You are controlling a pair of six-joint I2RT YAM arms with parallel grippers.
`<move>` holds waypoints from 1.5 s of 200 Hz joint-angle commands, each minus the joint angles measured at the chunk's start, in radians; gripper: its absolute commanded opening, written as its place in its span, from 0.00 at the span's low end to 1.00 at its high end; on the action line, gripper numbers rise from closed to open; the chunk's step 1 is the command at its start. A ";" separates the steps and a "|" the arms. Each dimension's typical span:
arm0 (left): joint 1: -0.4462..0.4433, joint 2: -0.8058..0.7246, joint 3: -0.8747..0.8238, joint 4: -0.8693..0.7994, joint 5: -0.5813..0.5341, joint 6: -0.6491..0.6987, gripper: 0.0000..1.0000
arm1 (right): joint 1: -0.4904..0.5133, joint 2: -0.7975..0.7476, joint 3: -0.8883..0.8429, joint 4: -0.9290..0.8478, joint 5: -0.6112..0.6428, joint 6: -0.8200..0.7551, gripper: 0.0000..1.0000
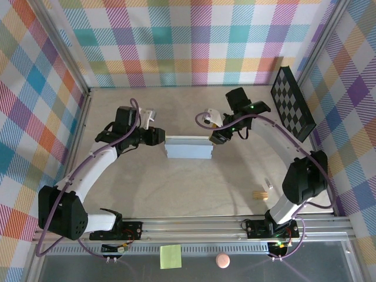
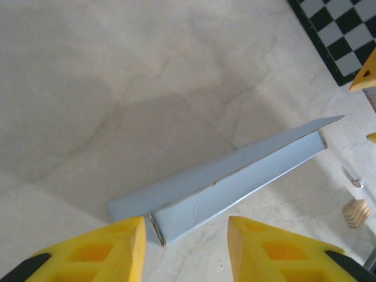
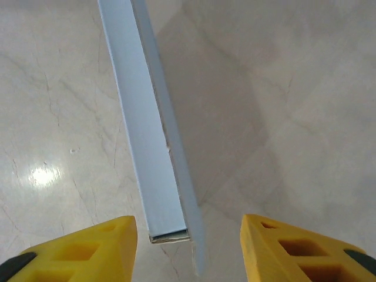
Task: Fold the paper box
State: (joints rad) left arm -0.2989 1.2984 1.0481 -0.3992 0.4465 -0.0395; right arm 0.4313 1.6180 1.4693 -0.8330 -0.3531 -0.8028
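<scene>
The table (image 1: 194, 188) is bare around the box in its middle, which leaves both arms free room to work from opposite sides. The arms curve inward from the near edge and meet the box (image 1: 188, 147) end to end. This looks meant to let each one deal with its own end without crossing the other.

The box lies at the table's centre, its length running left to right. It is a long, low, pale blue-grey form, already creased so that a top face and a side wall show. I judge the long folds done and the ends left to close.

The left gripper (image 1: 160, 136) sits at the box's left end. From its wrist, its yellow fingers (image 2: 88, 255) are spread, with the box (image 2: 235, 176) corner just beside one of them. The right gripper (image 1: 216, 138) sits at the right end, also spread. The open box (image 3: 147, 147) end lies between its fingers (image 3: 305, 249), apart from both. Neither pinches anything.

The checkerboard (image 1: 294, 106) leans at the far right, well clear. A small wooden block (image 1: 260, 194) lies nearer the right base.
</scene>
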 commanded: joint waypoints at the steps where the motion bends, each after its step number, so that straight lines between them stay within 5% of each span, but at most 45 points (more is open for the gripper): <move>1: -0.006 0.000 0.064 -0.048 0.055 0.142 0.44 | -0.008 -0.070 -0.047 0.060 -0.070 0.057 0.52; 50: -0.068 0.084 0.182 -0.121 0.133 0.478 0.55 | -0.009 -0.259 -0.252 0.262 -0.074 0.210 0.53; 75: -0.128 0.120 0.209 -0.170 0.097 0.728 0.72 | -0.009 -0.354 -0.337 0.264 -0.049 0.226 0.53; 167: -0.158 0.457 0.494 -0.437 0.181 1.060 0.78 | -0.009 -0.527 -0.464 0.180 0.022 0.226 0.52; 244: -0.163 0.624 0.626 -0.618 0.170 1.185 0.65 | -0.009 -0.515 -0.477 0.179 0.013 0.244 0.50; 300: -0.162 0.687 0.702 -0.698 0.142 1.213 0.46 | -0.009 -0.508 -0.471 0.171 0.023 0.246 0.50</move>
State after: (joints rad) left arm -0.4561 1.9705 1.7206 -1.0275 0.5823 1.1316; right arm 0.4259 1.1061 0.9981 -0.6483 -0.3248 -0.5735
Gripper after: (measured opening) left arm 0.485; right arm 0.501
